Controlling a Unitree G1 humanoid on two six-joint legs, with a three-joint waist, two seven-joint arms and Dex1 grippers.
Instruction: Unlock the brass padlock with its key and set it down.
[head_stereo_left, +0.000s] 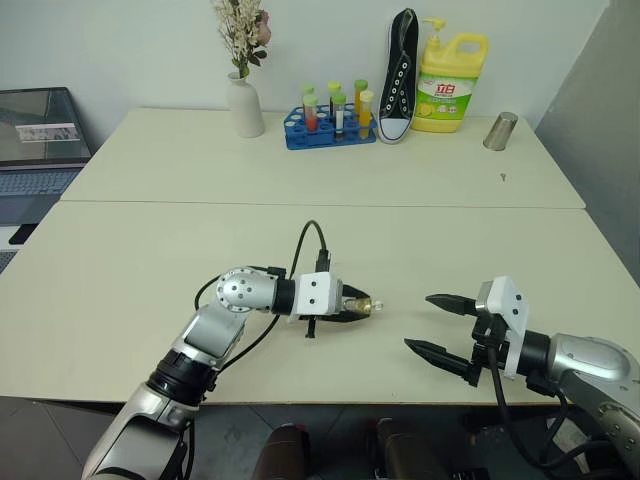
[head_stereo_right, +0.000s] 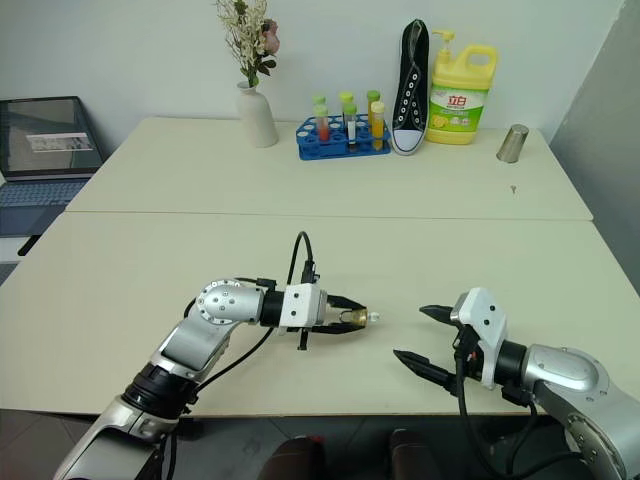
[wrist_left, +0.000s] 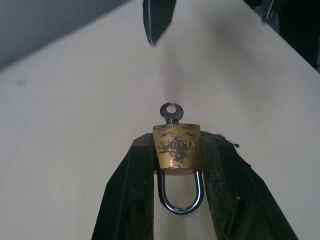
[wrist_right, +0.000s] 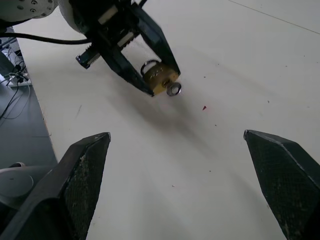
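The left gripper (head_stereo_left: 355, 305) is clamped on the brass padlock (wrist_left: 177, 146) by its flat sides, shackle loop tucked back between the fingers and the key (wrist_left: 171, 112) sticking out of the body's far end. The pinch looks narrow; I'd worry the lock twists or pops free once the key is turned. Off to the padlock's right, a gap away, the right gripper (head_stereo_left: 438, 324) hangs spread wide, holding nothing. A crooked approach could knock the key's small ring aside. The padlock sits just above the table (head_stereo_left: 150, 260).
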